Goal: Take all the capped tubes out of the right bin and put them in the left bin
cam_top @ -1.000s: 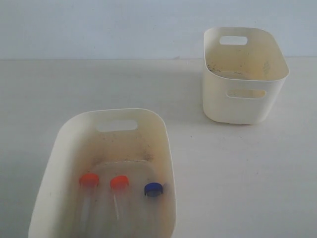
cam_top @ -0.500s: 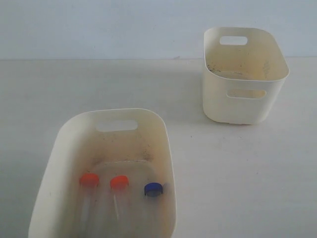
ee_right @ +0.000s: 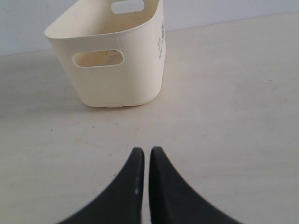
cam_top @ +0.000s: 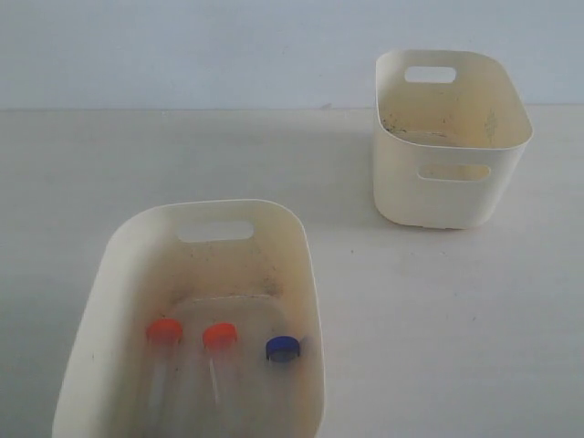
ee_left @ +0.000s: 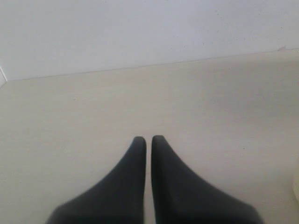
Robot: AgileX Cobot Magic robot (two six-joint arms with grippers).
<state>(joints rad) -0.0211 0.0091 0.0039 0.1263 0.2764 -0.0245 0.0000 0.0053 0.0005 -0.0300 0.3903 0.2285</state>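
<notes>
Pale desk (cam_top: pixel 438 301) meets a plain wall. The task looks finished: all three capped tubes (cam_top: pixel 219 336), two orange and one blue, lie in the left bin (cam_top: pixel 119 242), toward the desk's near edge. The right bin (cam_top: pixel 447 196), by the far edge, shows nothing inside. The left gripper (ee_left: pixel 148 140) and right gripper (ee_right: pixel 147 151) are pinched closed and empty.

Pale table (cam_top: pixel 438 319), left bin (cam_top: pixel 274 239), right bin (cam_top: pixel 447 196), well apart

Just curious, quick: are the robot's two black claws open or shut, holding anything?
Left black pointed gripper: closed, holding nothing.
Right black pointed gripper: closed, holding nothing.
</notes>
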